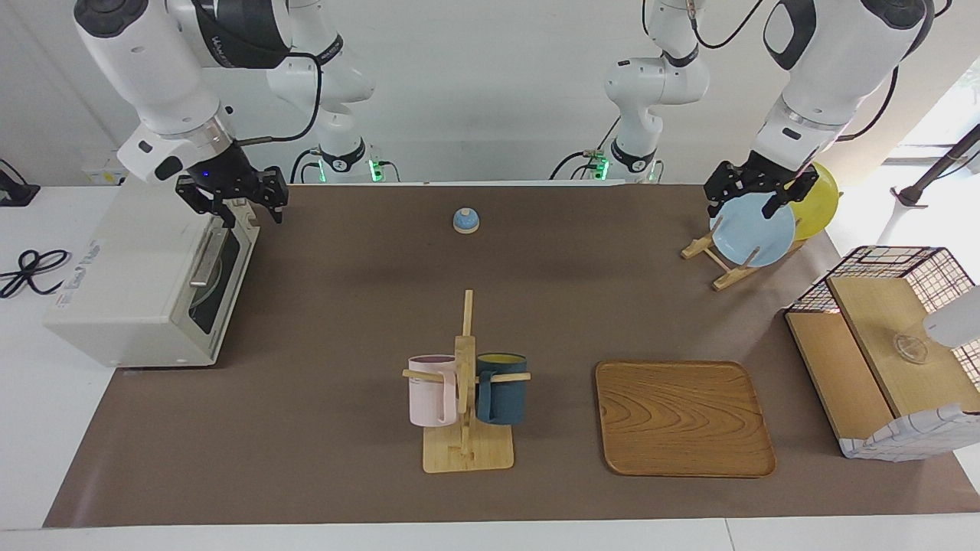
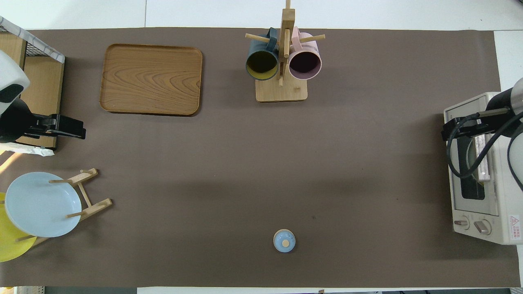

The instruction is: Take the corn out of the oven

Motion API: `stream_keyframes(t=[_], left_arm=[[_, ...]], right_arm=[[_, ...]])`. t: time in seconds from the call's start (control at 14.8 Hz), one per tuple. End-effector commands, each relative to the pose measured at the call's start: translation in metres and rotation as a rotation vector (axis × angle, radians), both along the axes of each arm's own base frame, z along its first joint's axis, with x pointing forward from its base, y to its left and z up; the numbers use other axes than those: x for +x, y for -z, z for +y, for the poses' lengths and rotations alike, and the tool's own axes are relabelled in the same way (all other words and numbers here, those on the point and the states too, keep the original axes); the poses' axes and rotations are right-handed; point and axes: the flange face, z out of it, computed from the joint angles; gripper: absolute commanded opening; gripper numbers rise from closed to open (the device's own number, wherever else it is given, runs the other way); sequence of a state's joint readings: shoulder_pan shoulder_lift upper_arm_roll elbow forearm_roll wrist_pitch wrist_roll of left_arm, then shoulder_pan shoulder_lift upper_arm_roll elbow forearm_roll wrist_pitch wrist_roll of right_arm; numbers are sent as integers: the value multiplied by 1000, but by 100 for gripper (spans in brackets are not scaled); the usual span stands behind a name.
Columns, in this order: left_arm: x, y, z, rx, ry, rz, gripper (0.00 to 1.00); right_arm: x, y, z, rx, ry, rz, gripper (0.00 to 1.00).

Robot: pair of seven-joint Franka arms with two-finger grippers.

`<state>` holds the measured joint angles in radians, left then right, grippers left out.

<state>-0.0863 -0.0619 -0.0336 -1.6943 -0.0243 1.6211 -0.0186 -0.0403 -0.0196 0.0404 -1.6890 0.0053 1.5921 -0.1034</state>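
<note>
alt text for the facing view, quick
The right tool hangs open above the bar handle of the closed off-white oven. The left tool hangs over the plate rack, which holds a blue plate.

Matt brown paper-like mat (image 1: pixel 344 398) covers the table. Off-white oven (image 1: pixel 130 283) looks like painted metal, satin; its door glass (image 2: pixel 470 171) is dark and glossy, with a brushed metal bar handle (image 1: pixel 208 257). Tray (image 1: pixel 681 417) and mug rack (image 1: pixel 467 398) show smooth grained wood. Glossy blue plate (image 1: pixel 754 233). Wire-framed box (image 1: pixel 888 337) has wood panels.
</note>
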Motion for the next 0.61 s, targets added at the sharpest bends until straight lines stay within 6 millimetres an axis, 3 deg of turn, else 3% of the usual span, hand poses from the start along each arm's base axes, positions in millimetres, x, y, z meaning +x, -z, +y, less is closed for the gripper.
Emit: stream_keyframes(t=[0.0,0.54], left_arm=[[-5,-3,3,7,3,2,100],[-6,-2,4,7,2,6,100]], right_arm=[[-14,12,-10,-13,-16,-51,0],[-18,65,-68,-94,20,-68,0]])
